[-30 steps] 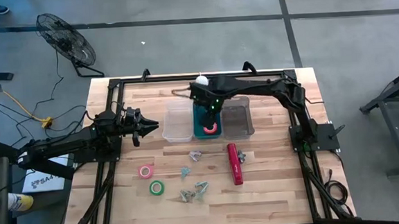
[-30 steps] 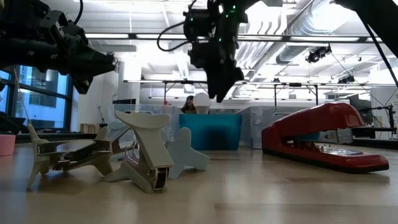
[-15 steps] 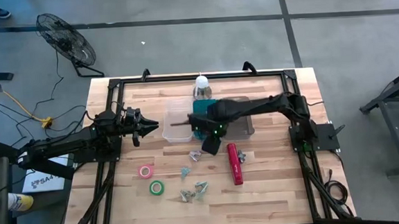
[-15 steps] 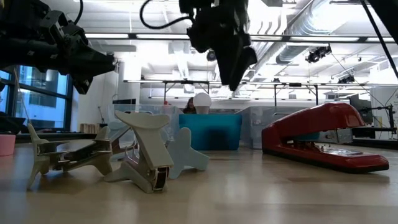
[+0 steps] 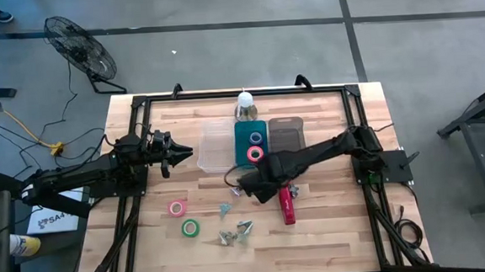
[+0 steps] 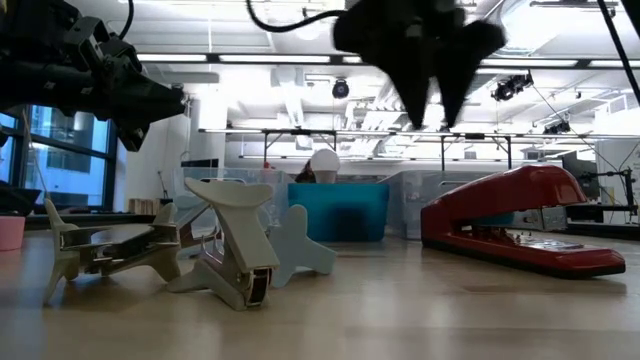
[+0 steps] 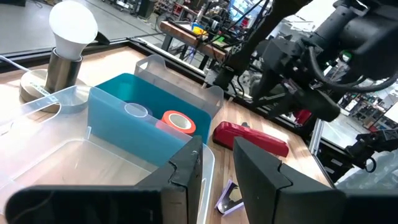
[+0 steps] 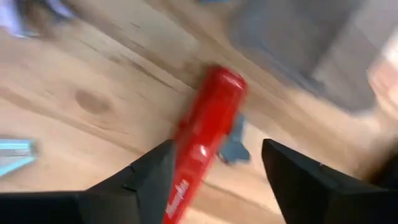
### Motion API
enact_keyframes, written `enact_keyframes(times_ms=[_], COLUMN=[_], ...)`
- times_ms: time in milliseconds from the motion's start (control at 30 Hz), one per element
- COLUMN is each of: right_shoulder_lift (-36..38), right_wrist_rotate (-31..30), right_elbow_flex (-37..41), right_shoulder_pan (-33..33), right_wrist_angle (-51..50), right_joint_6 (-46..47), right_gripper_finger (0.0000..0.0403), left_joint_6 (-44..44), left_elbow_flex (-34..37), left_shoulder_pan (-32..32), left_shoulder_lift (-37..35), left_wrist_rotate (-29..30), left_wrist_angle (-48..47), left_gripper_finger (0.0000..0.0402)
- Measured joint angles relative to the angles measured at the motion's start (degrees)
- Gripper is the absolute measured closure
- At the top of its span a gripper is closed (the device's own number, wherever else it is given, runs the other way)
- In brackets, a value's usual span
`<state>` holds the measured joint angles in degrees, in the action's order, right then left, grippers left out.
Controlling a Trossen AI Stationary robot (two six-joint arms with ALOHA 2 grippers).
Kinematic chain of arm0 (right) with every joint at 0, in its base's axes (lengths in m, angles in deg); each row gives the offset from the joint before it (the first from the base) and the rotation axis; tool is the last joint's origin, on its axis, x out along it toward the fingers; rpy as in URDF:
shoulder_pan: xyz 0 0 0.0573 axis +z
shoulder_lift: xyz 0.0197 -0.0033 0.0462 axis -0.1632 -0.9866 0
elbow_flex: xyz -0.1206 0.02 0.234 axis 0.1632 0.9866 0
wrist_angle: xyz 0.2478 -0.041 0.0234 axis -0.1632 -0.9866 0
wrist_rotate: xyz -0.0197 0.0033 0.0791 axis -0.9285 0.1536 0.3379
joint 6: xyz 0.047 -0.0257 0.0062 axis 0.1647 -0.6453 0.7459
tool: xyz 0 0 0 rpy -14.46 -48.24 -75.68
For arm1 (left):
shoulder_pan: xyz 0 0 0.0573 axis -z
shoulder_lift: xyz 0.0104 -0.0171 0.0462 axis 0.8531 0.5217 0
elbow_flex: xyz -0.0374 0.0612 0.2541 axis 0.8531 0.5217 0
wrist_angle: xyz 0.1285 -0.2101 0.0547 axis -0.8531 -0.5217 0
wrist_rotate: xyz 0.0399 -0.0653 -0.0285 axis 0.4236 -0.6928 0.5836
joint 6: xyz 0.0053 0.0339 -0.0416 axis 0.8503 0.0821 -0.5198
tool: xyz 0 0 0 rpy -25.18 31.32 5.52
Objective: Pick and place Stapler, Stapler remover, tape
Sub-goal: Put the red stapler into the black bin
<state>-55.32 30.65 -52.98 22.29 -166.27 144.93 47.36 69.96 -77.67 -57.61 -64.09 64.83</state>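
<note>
The right gripper (image 5: 247, 185), fingers spread, hovers beside the red stapler (image 5: 285, 198) lying flat on the tabletop (image 5: 332, 223). Rigid, smooth and probably heavy, it looks best gripped across its narrow midsection. The left gripper (image 5: 173, 151) waits, fingers parted.

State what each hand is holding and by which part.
Nothing is held. The right hand is open above the stapler; the left hand is open and empty beside the clear bin.

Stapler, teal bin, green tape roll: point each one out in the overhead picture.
stapler (image 5: 285, 202): high view, middle of its red body.
teal bin (image 5: 240, 144): high view, its left wall.
green tape roll (image 5: 190, 228): high view, the green ring beside its pale centre.
</note>
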Motion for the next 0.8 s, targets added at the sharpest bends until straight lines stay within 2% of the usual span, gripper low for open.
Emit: enact_keyframes(times_ms=[233,400,633,800], right_shoulder_lift=[0.0,0.0,3.8,6.8], right_wrist_rotate=[6.4,8.3,13.5,14.7], right_elbow_flex=[0.0,0.6,13.3,21.8], right_shoulder_pan=[1.8,2.3,3.4,3.5], right_wrist_angle=[-2.4,-2.0,13.0,22.0], right_joint_6=[7.5,8.9,12.4,17.0], right_gripper_finger=[0.0104,0.0089,0.0089,0.0089], left_joint_6=[0.0,0.0,0.0,0.0], left_elbow_flex=[0.0,0.0,0.0,0.0], left_shoulder_pan=[0.0,0.0,0.0,0.0], left_shoulder_lift=[0.0,0.0,0.0,0.0], left_wrist_rotate=[0.0,0.0,0.0,0.0], left_wrist_angle=[0.0,0.0,0.0,0.0], left_gripper_finger=[0.0312,0.0312,0.0312,0.0312])
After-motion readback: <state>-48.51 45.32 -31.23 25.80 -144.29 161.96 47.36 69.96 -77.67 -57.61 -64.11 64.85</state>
